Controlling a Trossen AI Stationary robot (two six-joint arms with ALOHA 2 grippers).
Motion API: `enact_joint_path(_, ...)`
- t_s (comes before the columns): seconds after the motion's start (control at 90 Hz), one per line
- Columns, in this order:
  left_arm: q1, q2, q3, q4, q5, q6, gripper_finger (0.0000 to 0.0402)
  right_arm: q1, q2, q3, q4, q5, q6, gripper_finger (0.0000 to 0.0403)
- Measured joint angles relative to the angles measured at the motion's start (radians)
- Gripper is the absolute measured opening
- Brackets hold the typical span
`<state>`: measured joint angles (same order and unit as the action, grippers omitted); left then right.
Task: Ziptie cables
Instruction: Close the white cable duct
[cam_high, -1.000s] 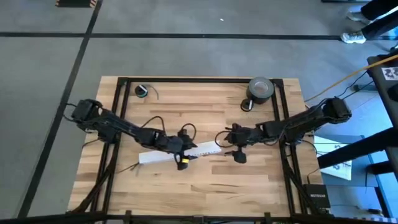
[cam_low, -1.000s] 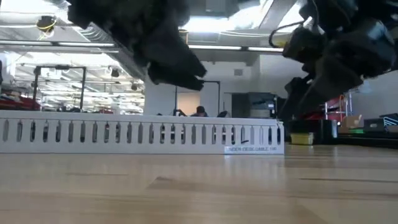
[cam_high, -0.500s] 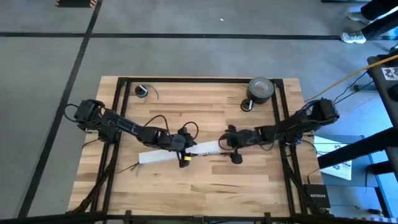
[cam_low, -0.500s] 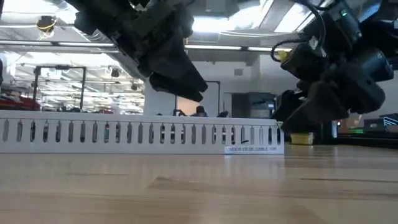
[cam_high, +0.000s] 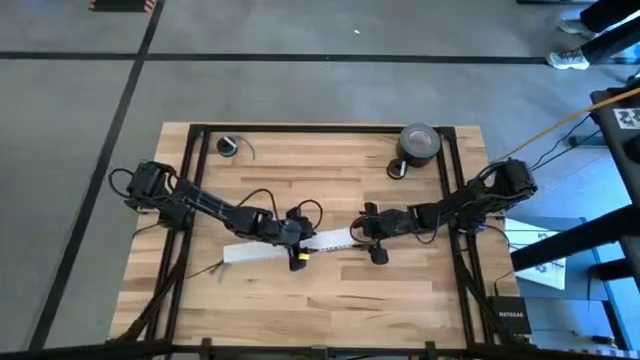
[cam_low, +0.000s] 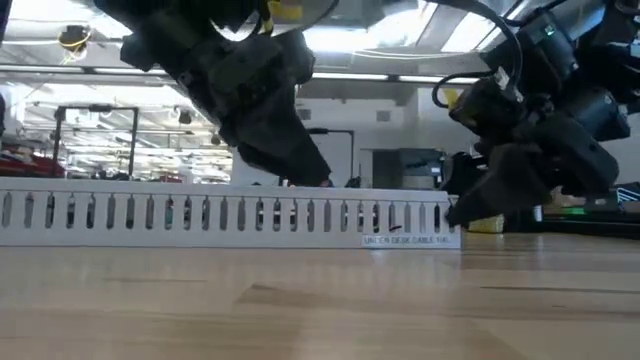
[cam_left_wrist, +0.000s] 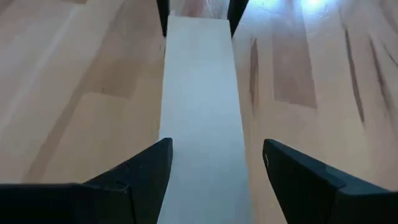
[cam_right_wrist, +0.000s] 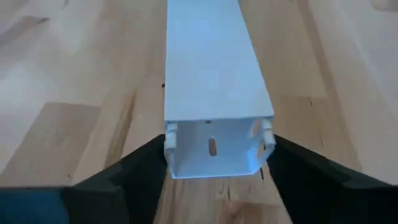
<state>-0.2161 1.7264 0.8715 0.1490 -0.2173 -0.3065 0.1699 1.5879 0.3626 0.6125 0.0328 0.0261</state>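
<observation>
On the wooden table (cam_high: 330, 310), both grippers' fingers spread wide, straddling the white slotted duct (cam_high: 255, 250) at its middle and one end.

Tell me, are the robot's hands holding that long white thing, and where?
Not yet. The left gripper is open around the white slotted duct's middle, the right gripper open around its end. Neither squeezes.

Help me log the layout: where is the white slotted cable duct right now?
The white slotted duct lies mid-table in the high view, between the left gripper and the right gripper, whose open fingers straddle it.
</observation>
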Motion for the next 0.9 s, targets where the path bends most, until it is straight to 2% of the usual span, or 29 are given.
enact_joint_path(0.289, 0.0, -0.001, 0.0, 0.042, 0.018, -0.001, 0.0237, 0.0, 0.0, 0.0, 0.004, 0.0, 0.014, 0.0176)
enact_joint_path(0.9, 0.032, 0.005, 0.001, -0.007, 0.032, 0.022, 0.0237, 0.0, 0.0, 0.001, 0.001, 0.0, 0.021, 0.0172)
